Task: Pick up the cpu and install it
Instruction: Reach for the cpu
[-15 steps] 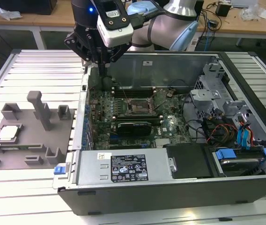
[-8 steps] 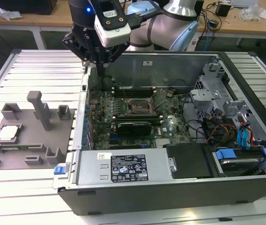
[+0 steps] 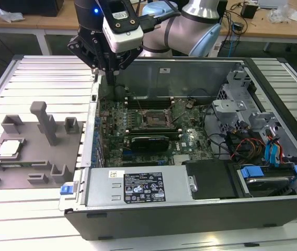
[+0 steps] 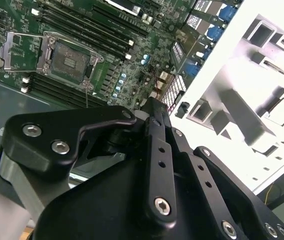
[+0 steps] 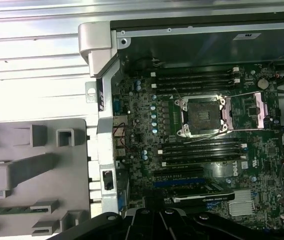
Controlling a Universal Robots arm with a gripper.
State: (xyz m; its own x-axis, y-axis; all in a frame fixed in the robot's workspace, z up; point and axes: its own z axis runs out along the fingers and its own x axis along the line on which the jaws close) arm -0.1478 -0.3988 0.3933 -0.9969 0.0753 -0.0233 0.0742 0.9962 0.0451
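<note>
Your cpu [image 3: 9, 148] lies flat in a shallow seat of the grey tray [image 3: 33, 166], toward the tray's end at the exterior view's left, pale silvery top facing up. It is square, so it has no long axis to steer by; its edges run roughly in line with the tray's edges.

The tray rests on the ribbed metal table [image 3: 44, 78], just beside the open computer case [image 3: 201, 212]. Inside the case you see the socket [image 3: 153, 119], metal-framed with a dark centre, on the green board; in the first wrist view a metal flap [image 5: 258, 107] lies folded out beside it. The long black card [image 3: 148, 141] sits near the socket, on the side closer to the exterior camera.

The gripper [image 3: 110, 78] hangs pointing down over the case's far corner on the exterior view's left, well apart from the cpu. The claw is closed.
</note>
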